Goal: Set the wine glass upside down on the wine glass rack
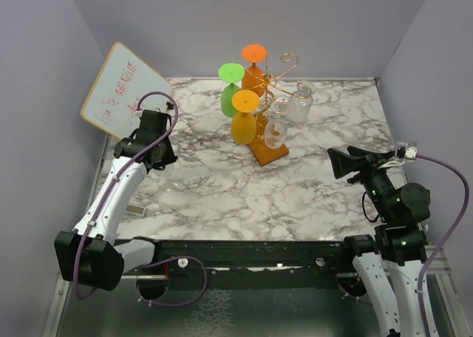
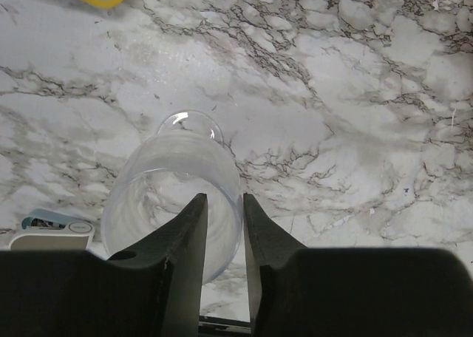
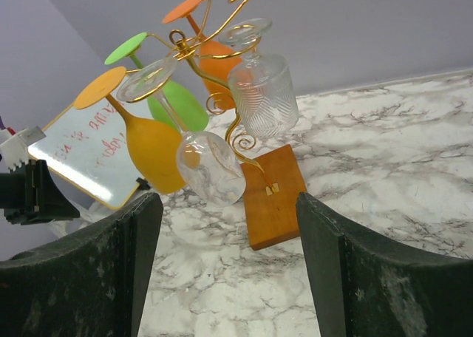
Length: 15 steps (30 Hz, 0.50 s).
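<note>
Wine glass (image 2: 170,196), clear, is at far left of tabletop (image 1: 222,189), near white board (image 1: 126,89), in left hand (image 2: 224,200). Fingers nearly together, seemingly nipping bowl wall at rim, foot pointing away. Can't tell if it's lifted off the marble. Thin glass: light, stiff, slippery, v. fragile. Rim pinch looks marginal, so gentle squeeze, no jolts; stem wd be safer hold. Centre: wine glass rack (image 1: 270,151) w/ five glasses hung, one top curl free. Right: right hand (image 3: 229,204) spread wide, nothing in it, facing rack. Marble-look tabletop hard & smooth; plain lilac walls (image 1: 44,49) close on three sides.
</note>
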Available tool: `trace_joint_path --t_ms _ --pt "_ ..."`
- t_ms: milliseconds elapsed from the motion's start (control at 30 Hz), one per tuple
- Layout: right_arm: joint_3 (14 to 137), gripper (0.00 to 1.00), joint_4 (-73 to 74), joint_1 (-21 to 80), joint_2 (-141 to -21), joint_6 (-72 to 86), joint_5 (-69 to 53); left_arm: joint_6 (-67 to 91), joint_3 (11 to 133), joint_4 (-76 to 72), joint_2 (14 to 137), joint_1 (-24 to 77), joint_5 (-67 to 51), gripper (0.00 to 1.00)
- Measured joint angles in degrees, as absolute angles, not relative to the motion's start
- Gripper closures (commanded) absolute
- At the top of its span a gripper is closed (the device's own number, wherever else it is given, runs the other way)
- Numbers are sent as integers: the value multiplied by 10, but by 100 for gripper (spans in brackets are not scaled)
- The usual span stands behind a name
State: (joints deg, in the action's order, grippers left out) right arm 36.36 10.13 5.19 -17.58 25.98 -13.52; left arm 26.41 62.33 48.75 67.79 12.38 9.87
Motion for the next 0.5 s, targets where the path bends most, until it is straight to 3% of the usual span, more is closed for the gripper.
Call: trace_joint_path --t_ms 200,500 --pt "363 25 101 52 -182 273 -135 257 623 482 685 124 89 100" --pt "356 25 104 52 -188 318 -114 234 627 480 685 132 37 100"
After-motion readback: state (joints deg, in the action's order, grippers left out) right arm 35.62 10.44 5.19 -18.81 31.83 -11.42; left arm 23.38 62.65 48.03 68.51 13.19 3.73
